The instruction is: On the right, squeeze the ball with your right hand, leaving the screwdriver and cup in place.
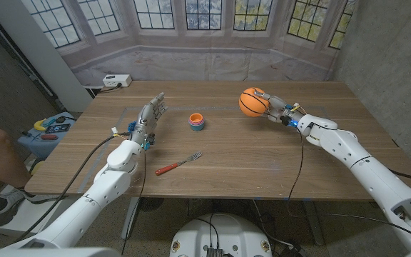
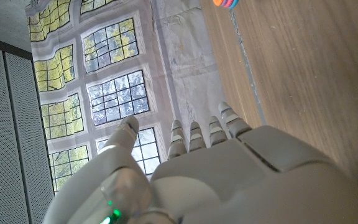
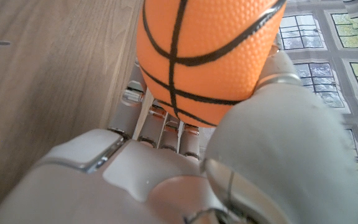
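Nearest the robot, a metal fork with a red-orange handle (image 1: 178, 164) lies on the wooden table (image 1: 248, 168) at centre-front. No screwdriver as such; the fork is prob. what the task means, and it lies well apart from both hands.

Left side: the left hand (image 1: 147, 118) stands on its edge, palm upright, fingers (image 2: 194, 134) straight and close together, w/ nothing in them. Idle.

Mid-table, the small stacked cup, orange over pink w/ a blue base (image 1: 197, 121), sits alone, near the centre and apart from everything else.

Far right now: the right hand (image 1: 277, 111) has the small orange basketball-pattern ball w/ black seams (image 3: 204, 56) in its grasp. Fingers (image 3: 166, 124) curl round the underside and the thumb comes over the other side, so the ball's wrapped on opposite faces. Whether it sits on the table or is lifted clear, can't quite tell from the head view.

Handling: looks like a light toy ball, pebbled rubbery skin, so grippy rather than slick. Likely soft enough to give under pressure and spring back; not fragile. Best hold is what's there already, across the widest part, thumb opposing the fingers, so the squeeze doesn't pop it out sideways.

Writing: no brand or label legible on the ball, cup or fork. Black seam lines only.
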{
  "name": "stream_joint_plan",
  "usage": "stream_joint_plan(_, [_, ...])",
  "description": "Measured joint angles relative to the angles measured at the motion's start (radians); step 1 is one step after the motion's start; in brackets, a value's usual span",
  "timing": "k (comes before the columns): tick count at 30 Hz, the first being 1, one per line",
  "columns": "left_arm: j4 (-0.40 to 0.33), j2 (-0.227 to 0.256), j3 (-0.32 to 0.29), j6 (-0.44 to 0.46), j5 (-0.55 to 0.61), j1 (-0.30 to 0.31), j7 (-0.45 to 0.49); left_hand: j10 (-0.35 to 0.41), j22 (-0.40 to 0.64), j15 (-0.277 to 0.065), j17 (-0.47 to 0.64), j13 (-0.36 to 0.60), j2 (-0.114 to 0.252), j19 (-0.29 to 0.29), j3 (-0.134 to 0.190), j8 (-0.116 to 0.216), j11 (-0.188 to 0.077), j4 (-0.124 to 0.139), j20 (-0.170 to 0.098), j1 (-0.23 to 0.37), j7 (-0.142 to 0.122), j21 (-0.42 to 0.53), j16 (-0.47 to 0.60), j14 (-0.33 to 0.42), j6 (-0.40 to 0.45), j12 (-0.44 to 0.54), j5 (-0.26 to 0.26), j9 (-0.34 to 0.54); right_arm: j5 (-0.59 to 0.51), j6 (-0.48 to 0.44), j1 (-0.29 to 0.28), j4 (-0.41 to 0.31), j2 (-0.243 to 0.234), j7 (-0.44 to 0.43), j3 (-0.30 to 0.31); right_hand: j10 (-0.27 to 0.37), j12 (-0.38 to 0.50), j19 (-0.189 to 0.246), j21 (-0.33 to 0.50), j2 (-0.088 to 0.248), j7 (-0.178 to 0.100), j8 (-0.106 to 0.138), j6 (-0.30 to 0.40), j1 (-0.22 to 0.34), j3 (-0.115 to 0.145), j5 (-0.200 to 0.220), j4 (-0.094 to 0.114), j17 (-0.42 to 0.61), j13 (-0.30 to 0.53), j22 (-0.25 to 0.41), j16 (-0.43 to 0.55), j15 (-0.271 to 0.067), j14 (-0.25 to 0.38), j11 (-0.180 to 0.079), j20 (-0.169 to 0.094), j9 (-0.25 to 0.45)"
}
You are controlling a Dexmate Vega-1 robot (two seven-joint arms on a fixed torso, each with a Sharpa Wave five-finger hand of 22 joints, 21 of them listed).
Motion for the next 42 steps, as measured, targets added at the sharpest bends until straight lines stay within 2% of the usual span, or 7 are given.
stream_joint_plan(10, [-0.002,0.006,-0.006,0.001,-0.009,0.004,-0.012,0.0,0.0,0.0,0.0,0.0,-0.004,0.002,0.0,0.0,0.0,0.0,-0.002,-0.004,0.0,0.0,0.0,0.0,0.0,0.0,0.0,0.0,0.004,-0.021,-0.008,-0.023,0.012,-0.07,0.001,0.029,0.021,0.015,0.039,-0.021,-0.011,0.014,0.049,0.021,0.0,-0.001,0.0,0.0,0.0,0.005,0.046,0.001,0.011,0.006,0.003,-0.002])
stream_joint_plan(18, [-0.008,0.013,-0.015,-0.004,-0.017,0.016,-0.018,0.0,0.0,0.006,0.0,0.0,-0.004,0.002,0.0,0.0,0.0,0.0,-0.002,-0.004,0.0,-0.004,0.0,0.006,0.0,0.0,0.0,0.0,0.007,-0.036,-0.015,-0.042,0.022,-0.124,0.002,0.043,0.042,0.024,0.082,-0.063,-0.024,0.025,0.099,0.063,0.0,-0.004,0.0,0.0,0.0,0.014,0.046,0.003,0.036,0.004,0.005,-0.003])
stream_joint_plan(20, [-0.015,0.017,-0.021,-0.006,-0.018,0.026,-0.018,0.0,0.0,0.005,0.0,0.0,-0.004,0.002,0.0,0.0,0.0,0.0,-0.002,-0.004,0.0,-0.004,0.0,0.006,0.0,0.0,0.0,0.0,0.009,-0.043,-0.017,-0.046,0.025,-0.149,0.002,0.06,0.053,0.027,0.097,-0.074,-0.03,0.025,0.112,0.074,0.0,-0.004,0.0,0.0,0.0,0.019,0.046,0.008,0.069,-0.001,0.008,-0.001])
stream_joint_plan(25, [-0.025,0.021,-0.029,-0.009,-0.021,0.041,-0.018,0.0,0.0,0.005,0.0,0.0,-0.004,0.002,0.0,0.0,0.0,0.0,-0.002,-0.004,0.0,-0.004,0.0,0.005,0.0,0.0,0.0,0.0,0.011,-0.049,-0.018,-0.05,0.029,-0.176,0.002,0.062,0.055,0.031,0.125,-0.096,-0.036,0.033,0.132,0.096,0.0,-0.012,0.0,0.003,0.0,0.029,0.022,0.012,0.093,-0.002,0.012,-0.001])
stream_joint_plan(36, [-0.055,0.023,-0.041,-0.022,-0.021,0.07,0.005,0.004,0.0,0.005,0.0,0.0,-0.004,0.002,0.0,0.0,0.003,0.0,-0.002,-0.004,0.0,-0.004,0.0,0.005,0.0,0.0,0.0,0.0,0.019,-0.066,-0.021,-0.06,0.039,-0.223,0.008,0.071,0.063,0.031,0.144,-0.101,-0.036,0.037,0.147,0.101,0.0,-0.013,0.0,0.02,0.0,0.04,0.008,0.011,0.111,-0.01,0.012,0.0])
stream_joint_plan(39, [-0.068,0.023,-0.043,-0.022,-0.018,0.079,0.011,0.009,0.0,0.005,0.0,0.0,-0.004,0.002,0.0,0.0,-0.002,0.0,-0.002,-0.004,0.0,-0.004,0.0,0.005,0.0,0.0,0.0,0.0,0.023,-0.071,-0.021,-0.06,0.039,-0.227,0.009,0.084,0.065,0.031,0.18,-0.112,-0.037,0.051,0.169,0.112,0.0,-0.005,0.001,0.045,0.0,0.064,-0.005,0.013,0.126,-0.016,0.012,0.015])
stream_joint_plan(42, [-0.078,0.023,-0.045,-0.022,-0.014,0.086,0.024,0.009,0.0,0.005,0.0,0.0,-0.004,0.002,0.0,0.0,-0.002,0.0,-0.002,-0.004,0.0,-0.005,0.0,0.005,0.0,0.0,0.0,0.0,0.026,-0.075,-0.017,-0.056,0.039,-0.226,0.01,0.084,0.065,0.031,0.186,-0.112,-0.039,0.051,0.171,0.112,0.001,0.0,0.001,0.058,0.0,0.07,-0.006,0.011,0.128,-0.016,0.012,0.022])
